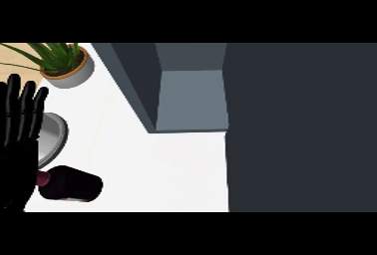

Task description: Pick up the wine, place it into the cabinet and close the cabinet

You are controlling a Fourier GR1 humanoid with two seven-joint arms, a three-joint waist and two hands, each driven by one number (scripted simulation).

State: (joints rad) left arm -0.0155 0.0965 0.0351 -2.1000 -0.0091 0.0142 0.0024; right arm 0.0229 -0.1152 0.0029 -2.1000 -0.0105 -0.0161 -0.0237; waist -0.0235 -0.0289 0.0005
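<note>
- The left hand point(21, 129) stands at the left edge of the view with its fingers straight and spread, pointing up; it holds nothing and looks to be at rest.
- The right hand does not show in the view, so its state cannot be told.
- The wine point(70, 184) lies on its side on the white counter point(162, 169), low at the left, just beside the left hand; its neck end is partly hidden behind that hand. It is not yet picked up.
- The cabinet point(190, 97) stands open at the top middle, with its grey inside showing; the large dark panel point(302, 129) at the right is probably its door.
- Risk: a bottle on its side may roll when fingers touch it, probably toward the lower edge of the counter.
- Risk: the metal bowl point(52, 137) is near the bottle and partly behind the hand; a wide move could hit it.
- Risk: the potted plant point(65, 63) stands at the top left, well apart from the bottle but near a high path to the cabinet.
- Open room: the white surface between the bottle and the cabinet is free, so a path to the right and up seems the safest one.
</note>
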